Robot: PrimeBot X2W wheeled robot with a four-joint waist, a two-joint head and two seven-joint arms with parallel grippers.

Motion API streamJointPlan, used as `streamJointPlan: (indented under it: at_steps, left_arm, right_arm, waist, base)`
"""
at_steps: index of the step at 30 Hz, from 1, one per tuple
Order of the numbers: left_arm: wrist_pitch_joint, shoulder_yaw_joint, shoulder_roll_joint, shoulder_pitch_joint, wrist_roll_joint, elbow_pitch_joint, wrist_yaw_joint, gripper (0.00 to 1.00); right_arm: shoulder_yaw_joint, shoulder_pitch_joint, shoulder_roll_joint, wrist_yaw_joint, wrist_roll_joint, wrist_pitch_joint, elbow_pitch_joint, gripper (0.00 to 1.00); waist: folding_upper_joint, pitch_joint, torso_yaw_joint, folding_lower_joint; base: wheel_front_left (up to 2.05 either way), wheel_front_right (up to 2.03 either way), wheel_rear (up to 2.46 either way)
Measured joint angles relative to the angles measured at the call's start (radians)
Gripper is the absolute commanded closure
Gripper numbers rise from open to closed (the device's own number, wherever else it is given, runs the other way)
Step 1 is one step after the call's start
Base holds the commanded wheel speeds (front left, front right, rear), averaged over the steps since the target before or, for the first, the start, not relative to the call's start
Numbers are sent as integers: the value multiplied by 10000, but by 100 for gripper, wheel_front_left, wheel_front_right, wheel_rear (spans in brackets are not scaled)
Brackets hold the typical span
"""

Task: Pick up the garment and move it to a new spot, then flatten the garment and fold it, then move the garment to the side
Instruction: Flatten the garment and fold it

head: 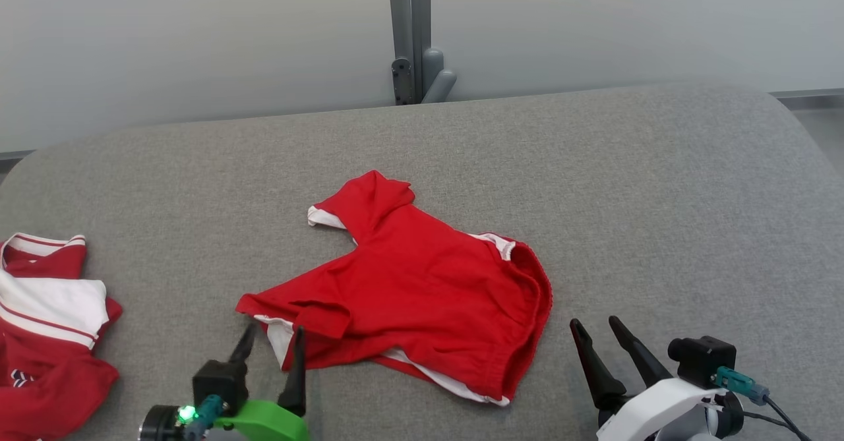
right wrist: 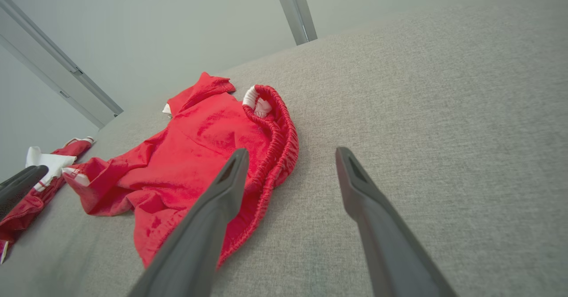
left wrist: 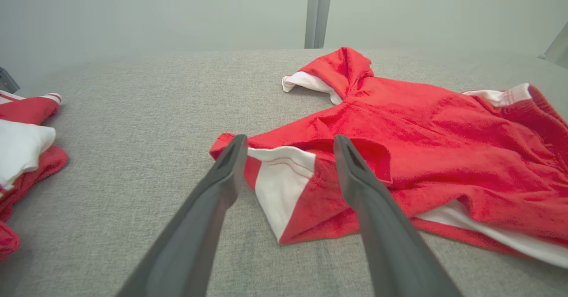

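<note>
The garment (head: pixel 422 289) is a pair of red shorts with white trim, lying rumpled on the grey padded table (head: pixel 593 184). In the left wrist view the garment (left wrist: pixel 421 141) has a white-lined leg corner between my fingertips. My left gripper (head: pixel 273 339) stands open just over that near-left corner, holding nothing. The same left gripper (left wrist: pixel 286 144) has both dark fingers spread wide. My right gripper (head: pixel 597 325) is open to the right of the elastic waistband, apart from the cloth. From the right wrist the garment (right wrist: pixel 199 155) lies left of my right gripper (right wrist: pixel 288 155).
A second red and white garment (head: pixel 46 322) lies bunched at the table's left edge, also seen as a red and white heap (left wrist: pixel 22 146). A grey post (head: pixel 410 32) stands behind the table's far edge. Bare grey surface stretches right and behind the shorts.
</note>
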Motion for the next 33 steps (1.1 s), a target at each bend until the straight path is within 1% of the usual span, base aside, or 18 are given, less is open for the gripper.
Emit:
streamJointPlan:
  at_steps: [4, 9, 13, 16, 21, 24, 33]
  left_arm:
    - [2, -648, -46, -39, 489, 491, -280, 0]
    - [105, -1392, -42, -790, 1181, 1043, -497, 0]
    - [284, -1630, -52, -1305, 1476, 1396, -487, 0]
    - [430, -1799, -6, -1558, 1666, 1603, -393, 0]
    - [1256, -2107, 71, -1776, 1841, 1657, -428, 0]
    - [1724, -2330, 155, -1776, 2008, 1455, -493, 0]
    - [3070, -2527, 508, -1521, 2096, 828, -313, 0]
  right_arm:
    - [123, 37, 12, 0, 0, 0, 23, 0]
    - [288, 34, 25, 0, 4, 0, 38, 0]
    - [297, 33, 12, 0, 35, 0, 69, 0]
    - [297, 30, 8, 0, 58, 0, 73, 0]
    - [213, 39, 27, 0, 88, 0, 77, 0]
    - [157, 82, 69, 0, 90, 0, 81, 0]
    - [153, 102, 151, 0, 90, 0, 82, 0]
  waist:
    - [0, -26, 51, 0]
    - [0, 41, -51, 0]
    - [0, 98, -184, 0]
    - [0, 138, -281, 0]
    - [0, 170, -328, 0]
    - [0, 171, -273, 0]
    - [0, 240, 18, 0]
  base:
    - [0, 0, 0]
    - [0, 0, 0]
    - [0, 0, 0]
    - [0, 0, 0]
    - [0, 0, 0]
    - [0, 0, 0]
    - [0, 0, 0]
